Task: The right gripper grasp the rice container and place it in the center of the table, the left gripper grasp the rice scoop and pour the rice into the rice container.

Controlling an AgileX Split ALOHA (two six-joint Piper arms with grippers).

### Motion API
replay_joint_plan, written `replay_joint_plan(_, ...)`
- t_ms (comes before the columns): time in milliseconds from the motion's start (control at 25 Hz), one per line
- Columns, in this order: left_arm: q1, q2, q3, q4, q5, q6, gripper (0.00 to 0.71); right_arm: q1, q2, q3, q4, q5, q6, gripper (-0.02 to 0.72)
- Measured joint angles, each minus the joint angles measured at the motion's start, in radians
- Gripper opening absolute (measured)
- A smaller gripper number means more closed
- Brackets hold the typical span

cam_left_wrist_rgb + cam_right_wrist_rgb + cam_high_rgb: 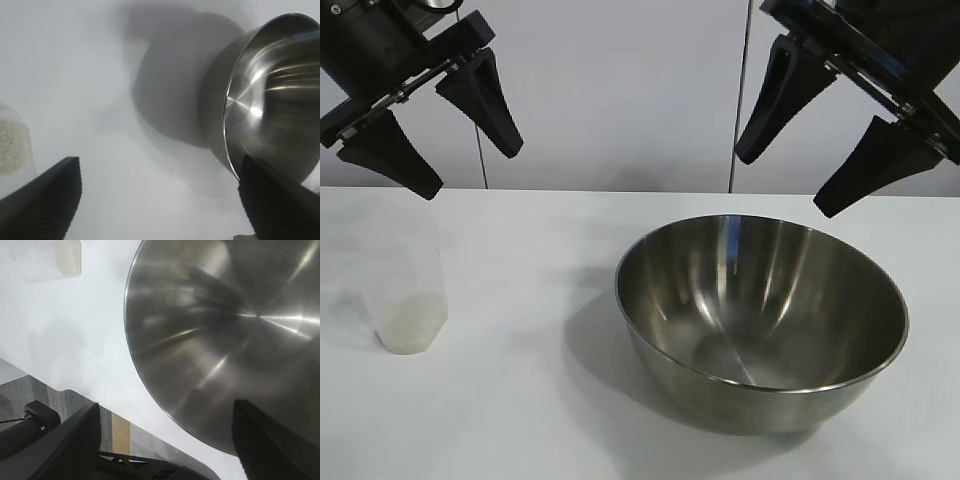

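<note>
Nearest the camera, the rice container (pixel 761 325) sits empty on the table (pixel 520 420), right of centre. The rice scoop (pixel 409 305), holding rice (pixel 408 328), stands well left. Behind, 2 raised grippers, left gripper (pixel 432 137) and right gripper (pixel 788 184), are spread, holding nothing. The slick rim could slip when pinched.

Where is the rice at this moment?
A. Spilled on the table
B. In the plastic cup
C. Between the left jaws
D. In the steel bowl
B: the white rice sits at the bottom of the cup, while the bowl is empty.
</note>
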Motion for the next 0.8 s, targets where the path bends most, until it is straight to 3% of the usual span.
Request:
replay_joint_plan(200, 0.0, 0.0, 0.0, 0.0, 0.0, 0.0, 0.619, 0.0, 0.0, -0.004, -0.004, 0.01, -0.002, 0.503)
replay_joint_plan(280, 0.0, 0.0, 0.0, 0.0, 0.0, 0.0, 0.619, 0.0, 0.001, -0.026, -0.035, 0.036, -0.014, 0.503)
replay_joint_plan(360, 0.0, 0.0, 0.0, -0.001, 0.0, 0.0, 0.619, -0.001, 0.001, -0.069, -0.116, 0.051, -0.016, 0.503)
replay_joint_plan(480, 0.0, 0.0, 0.0, -0.001, 0.0, 0.0, 0.619, -0.002, -0.005, -0.105, -0.349, 0.051, 0.024, 0.503)
replay_joint_plan(600, 0.0, 0.0, 0.0, -0.001, 0.0, 0.0, 0.619, -0.002, -0.002, -0.101, -0.543, 0.056, 0.072, 0.503)
replay_joint_plan(680, 0.0, 0.0, 0.0, -0.001, 0.0, 0.0, 0.619, -0.009, 0.012, -0.093, -0.576, 0.053, 0.082, 0.503)
replay_joint_plan(800, 0.0, 0.0, 0.0, -0.001, -0.001, 0.0, 0.619, -0.017, 0.056, -0.071, -0.563, 0.016, 0.089, 0.503)
